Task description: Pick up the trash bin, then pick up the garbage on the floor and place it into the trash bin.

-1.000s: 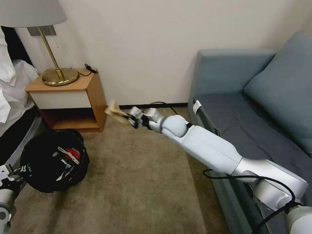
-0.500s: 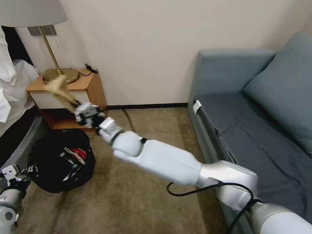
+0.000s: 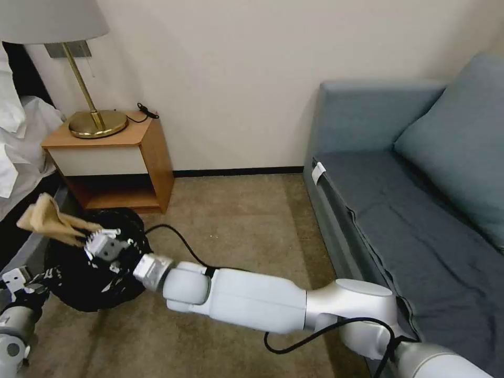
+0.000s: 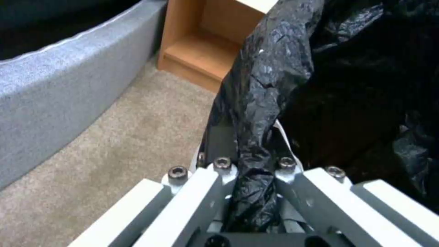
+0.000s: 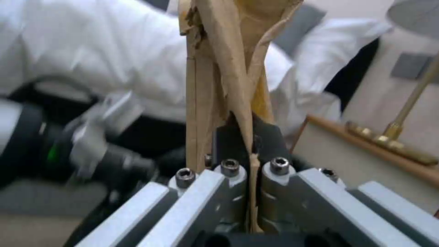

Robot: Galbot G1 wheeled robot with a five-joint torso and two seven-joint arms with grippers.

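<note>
The trash bin (image 3: 73, 286) with its crinkled black bag sits low at the left of the head view, above the carpet. My left gripper (image 3: 29, 283) is shut on the bag-covered rim (image 4: 249, 137). A piece of garbage, the crumpled brown paper (image 3: 47, 220), is pinched in my right gripper (image 3: 94, 239), which is shut on it over the bin's far-left rim. In the right wrist view the paper (image 5: 228, 72) stands up from between the closed fingers. Some litter shows inside the bin, half hidden by the gripper.
A wooden nightstand (image 3: 113, 157) with a brass lamp (image 3: 94, 118) stands behind the bin. White bedding (image 3: 16, 136) lies at the far left. A blue-grey sofa (image 3: 409, 184) takes up the right side. Bare carpet (image 3: 236, 220) lies between them.
My right arm swung left with the brown paper, from near the nightstand's front to just over the bin. The bin and left gripper hardly moved.
</note>
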